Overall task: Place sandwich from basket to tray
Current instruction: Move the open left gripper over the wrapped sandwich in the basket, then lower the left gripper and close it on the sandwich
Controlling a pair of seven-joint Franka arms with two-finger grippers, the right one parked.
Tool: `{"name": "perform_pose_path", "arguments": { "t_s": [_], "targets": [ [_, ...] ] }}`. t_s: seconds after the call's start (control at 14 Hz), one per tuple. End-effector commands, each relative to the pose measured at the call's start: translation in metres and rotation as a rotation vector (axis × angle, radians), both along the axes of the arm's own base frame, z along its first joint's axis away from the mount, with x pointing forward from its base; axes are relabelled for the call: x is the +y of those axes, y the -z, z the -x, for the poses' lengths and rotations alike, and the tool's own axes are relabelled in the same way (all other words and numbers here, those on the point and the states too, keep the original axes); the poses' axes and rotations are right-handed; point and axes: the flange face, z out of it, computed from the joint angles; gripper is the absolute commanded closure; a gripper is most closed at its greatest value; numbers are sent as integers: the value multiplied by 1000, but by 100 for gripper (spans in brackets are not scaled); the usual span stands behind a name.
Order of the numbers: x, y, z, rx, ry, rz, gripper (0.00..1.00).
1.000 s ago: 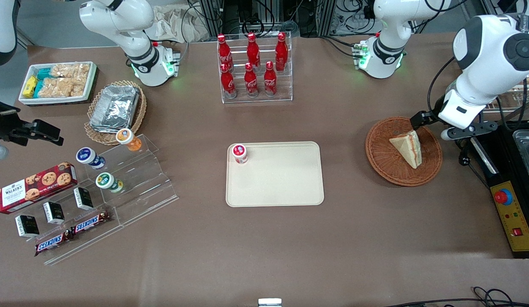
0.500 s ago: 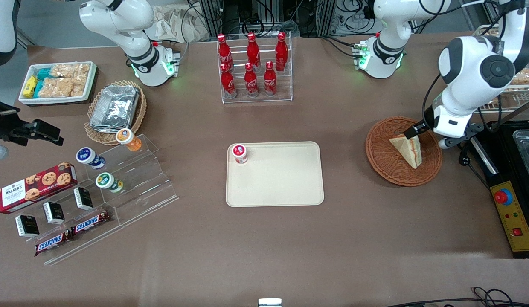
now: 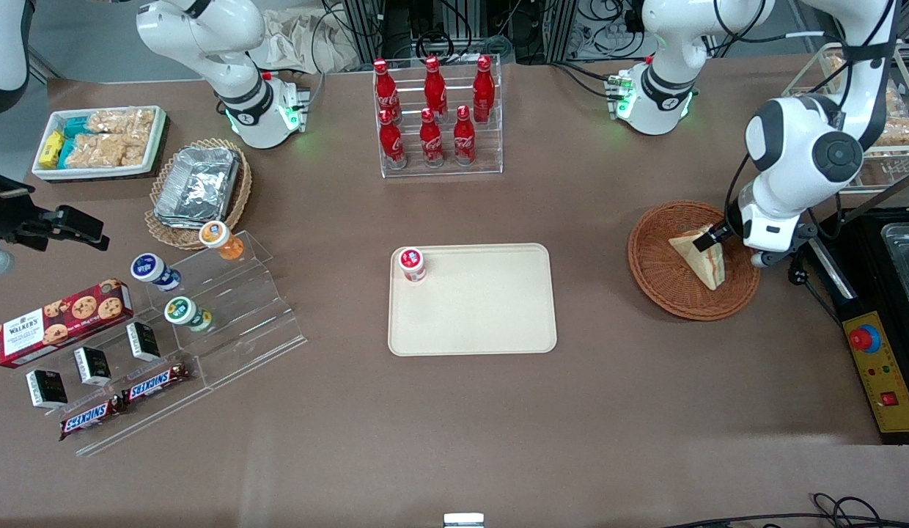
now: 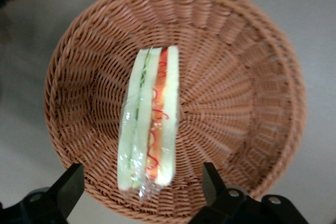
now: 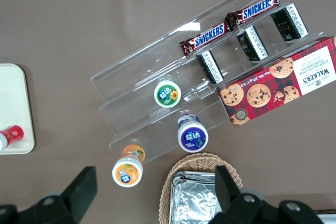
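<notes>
The sandwich (image 3: 700, 258) is a wrapped white-bread wedge lying in the reddish-brown wicker basket (image 3: 654, 273) toward the working arm's end of the table. In the left wrist view the sandwich (image 4: 149, 119) stands on edge, its red and green filling facing the camera, in the middle of the basket (image 4: 239, 77). My gripper (image 3: 709, 238) hovers over the wedge's upper end. It is open (image 4: 140, 188), with one black finger (image 4: 67, 186) on each side of the sandwich and not touching it. The cream tray (image 3: 491, 315) lies flat at the table's middle.
A small red-lidded cup (image 3: 411, 264) stands in one corner of the tray. A clear rack of red cola bottles (image 3: 436, 117) stands farther from the front camera than the tray. A yellow control box (image 3: 881, 370) and a black appliance (image 3: 894, 257) sit beside the basket.
The arm has swung in and lowered, carrying the gripper from the basket's rim to a spot over the sandwich. The sandwich and basket have not moved.
</notes>
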Motion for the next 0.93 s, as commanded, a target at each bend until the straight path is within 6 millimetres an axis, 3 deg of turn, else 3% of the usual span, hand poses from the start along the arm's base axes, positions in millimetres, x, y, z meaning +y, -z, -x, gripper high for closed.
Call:
{"name": "perform_pose_path", "arguments": {
  "t_s": [0.0, 0.21, 0.57, 0.71, 0.79, 0.86],
  "targets": [
    [1, 21, 4, 23, -19, 3, 0],
    [1, 43, 4, 46, -20, 5, 0],
    [1, 59, 1, 45, -30, 5, 1],
    [1, 59, 0, 42, -45, 4, 16],
    [1, 58, -1, 39, -69, 1, 28],
    [1, 58, -2, 39, -80, 0, 46]
  ]
}}
